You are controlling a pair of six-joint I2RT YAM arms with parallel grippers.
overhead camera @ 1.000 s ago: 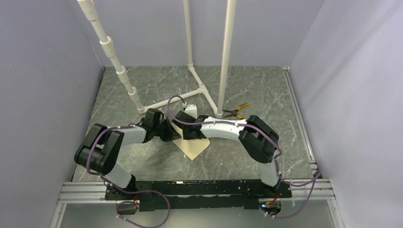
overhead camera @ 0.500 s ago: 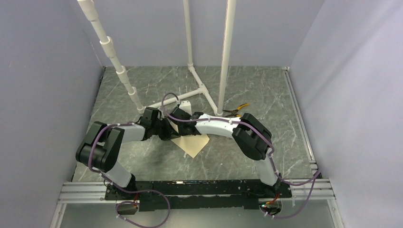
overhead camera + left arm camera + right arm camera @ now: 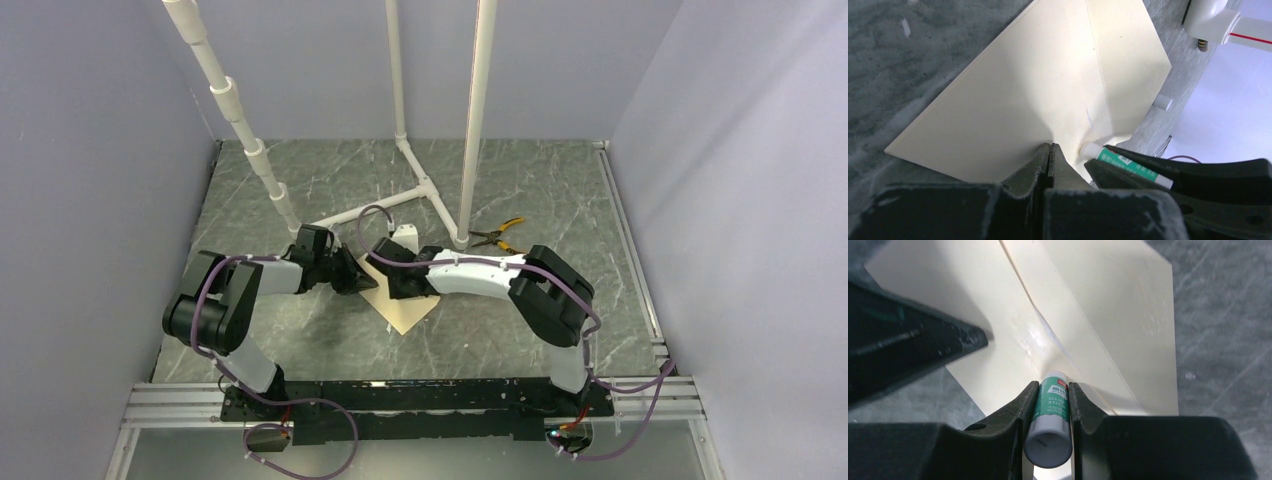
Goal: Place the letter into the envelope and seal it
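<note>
r tool (image 3: 1053, 386) slid back nearer, clamping glue stick (image 3: 1050, 410) w/ tip on envelope (image 3: 1108, 315); l tool (image 3: 1049, 148), shut, presses down on envelope.

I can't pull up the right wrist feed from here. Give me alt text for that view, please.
The right claw grips a green-and-white glue stick, its tip against the tan envelope beside the flap crease. The left claw, dark and blurred, comes in at the frame's left edge over the envelope, with grey marbled table around it.
</note>
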